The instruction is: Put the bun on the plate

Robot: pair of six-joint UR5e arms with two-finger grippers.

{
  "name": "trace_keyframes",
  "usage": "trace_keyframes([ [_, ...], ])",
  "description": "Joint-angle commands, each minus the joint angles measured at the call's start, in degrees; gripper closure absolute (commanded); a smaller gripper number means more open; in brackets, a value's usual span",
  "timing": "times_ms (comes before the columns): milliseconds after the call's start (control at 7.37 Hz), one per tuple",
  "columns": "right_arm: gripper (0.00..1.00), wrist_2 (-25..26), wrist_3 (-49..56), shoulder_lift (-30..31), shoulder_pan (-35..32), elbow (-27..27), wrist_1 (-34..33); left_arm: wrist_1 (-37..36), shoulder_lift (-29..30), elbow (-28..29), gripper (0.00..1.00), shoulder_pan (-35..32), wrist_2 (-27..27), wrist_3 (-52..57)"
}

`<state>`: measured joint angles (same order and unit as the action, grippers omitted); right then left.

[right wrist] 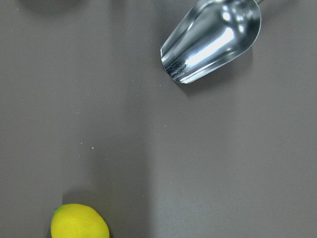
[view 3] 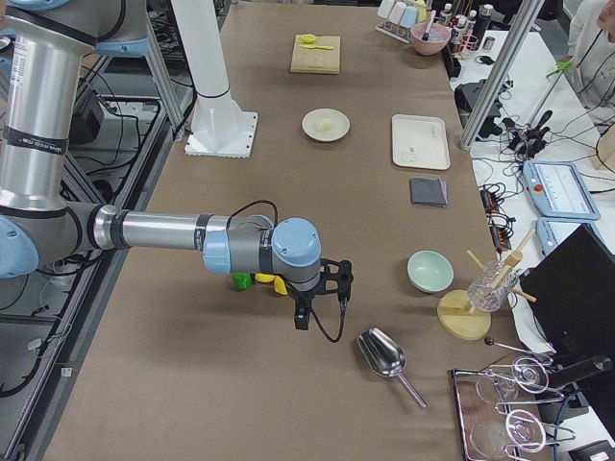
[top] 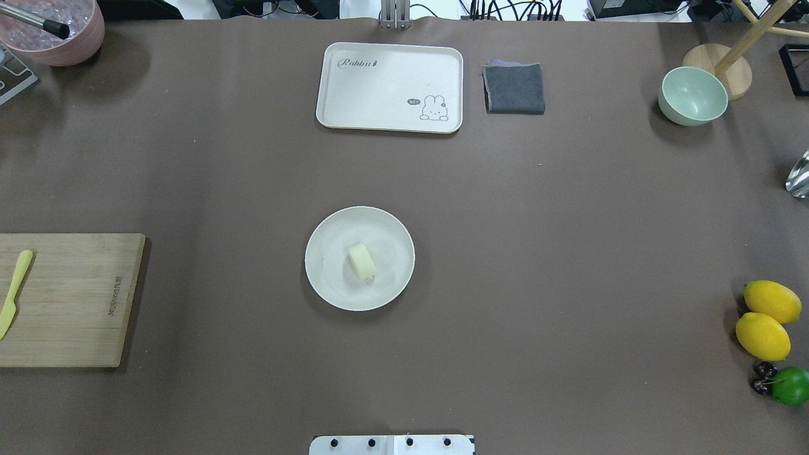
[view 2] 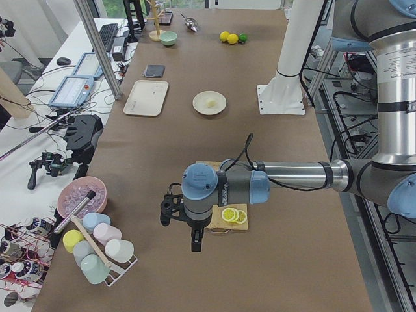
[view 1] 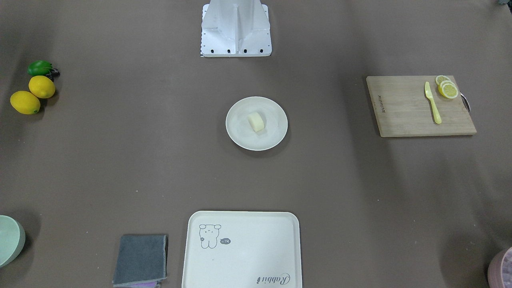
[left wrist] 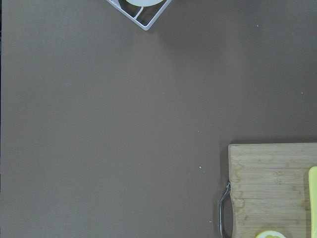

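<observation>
1. The bun [view 1: 256,121] is shown lying on the plate [view 1: 240,138], close to the plate's centre and well apart from both tools.
2. The plate is set at about the middle of the table [view 1: 120,168], in line with the robot's base [view 1: 236,36] at the table's near edge.
3. The left tool [view 2: 194,242] is seen only from the table's left end. It hangs pointing downward above the table near that end, just beside the cutting board [top: 69,297]. How far it is open cannot be told, and nothing is seen in its grip.
4. The right tool [view 3: 304,320] is seen only from the table's right end. It is held above the table near that end, close to the whole lemons [top: 763,336]. Its opening likewise cannot be told, and nothing is seen in its grip.
5. On the cutting board, at the table's left edge, a yellow knife [view 1: 433,103] and lemon slices [view 1: 448,89] are laid.
6. Along the far edge a rectangular tray [top: 379,88] and, just beside it, a folded grey cloth [top: 514,88] are placed.
7. A pale green bowl [top: 692,96] is seen toward the far right corner.
8. A metal scoop [right wrist: 213,39] lies on its side at the table's right end.
</observation>
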<state>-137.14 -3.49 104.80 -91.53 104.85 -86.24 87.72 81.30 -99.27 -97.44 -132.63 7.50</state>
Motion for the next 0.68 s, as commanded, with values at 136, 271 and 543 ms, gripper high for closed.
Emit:
trace_keyframes([
  [136, 0.00, 8.1, 0.3, -1.0, 3.4, 0.5, -0.7, 0.0, -0.1, 0.0, 0.02, 0.0, 0.0, 0.0],
  [271, 0.00, 8.5, 0.3, -1.1, 4.8, 0.4, -1.1, 0.0, -0.1, 0.0, 0.02, 0.1, 0.0, 0.1],
  [543, 0.00, 8.5, 0.3, -2.4, 7.1, 0.6, -6.1, 0.0, -0.1, 0.0, 0.03, 0.1, 0.0, 0.0],
])
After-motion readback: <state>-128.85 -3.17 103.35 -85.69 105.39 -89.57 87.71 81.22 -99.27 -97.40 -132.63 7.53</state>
